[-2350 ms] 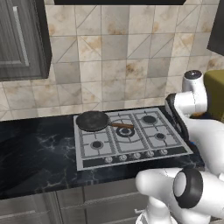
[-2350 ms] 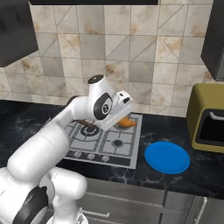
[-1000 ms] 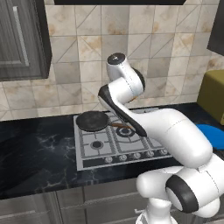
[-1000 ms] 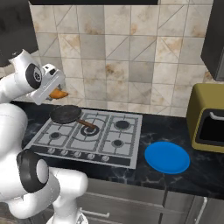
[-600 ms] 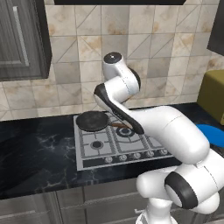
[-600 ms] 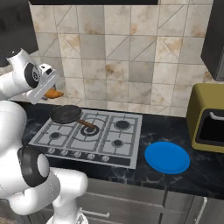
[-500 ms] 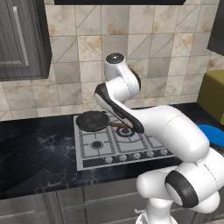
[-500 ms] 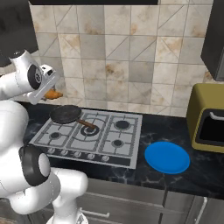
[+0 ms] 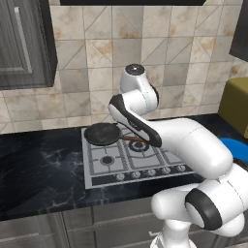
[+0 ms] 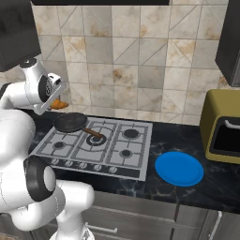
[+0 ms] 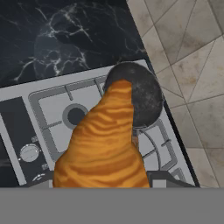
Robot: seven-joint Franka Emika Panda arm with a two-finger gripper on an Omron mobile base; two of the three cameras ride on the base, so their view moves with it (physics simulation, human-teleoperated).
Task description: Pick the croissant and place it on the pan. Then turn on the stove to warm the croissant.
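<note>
My gripper (image 10: 55,101) is shut on the croissant (image 10: 60,104), an orange-brown lump held in the air above the stove, to the front right of the pan (image 10: 70,123). In the hand view the croissant (image 11: 103,140) looms large and hides my fingertips. Beyond its tip lies the dark round pan (image 11: 142,94). The pan (image 9: 102,133) sits on the back left burner of the silver stove (image 9: 145,167), with its wooden handle (image 10: 94,133) pointing toward the stove's middle. A row of knobs (image 10: 82,165) runs along the stove's front edge.
A flat blue plate (image 10: 179,168) lies on the black marble counter (image 10: 168,138) to the right of the stove. A yellow-green toaster oven (image 10: 222,126) stands at the far right. The tiled wall (image 10: 122,61) rises close behind the pan.
The arm swung left from over the stove's right side, carrying the croissant to above the pan's front right. In the last second it sank slightly.
</note>
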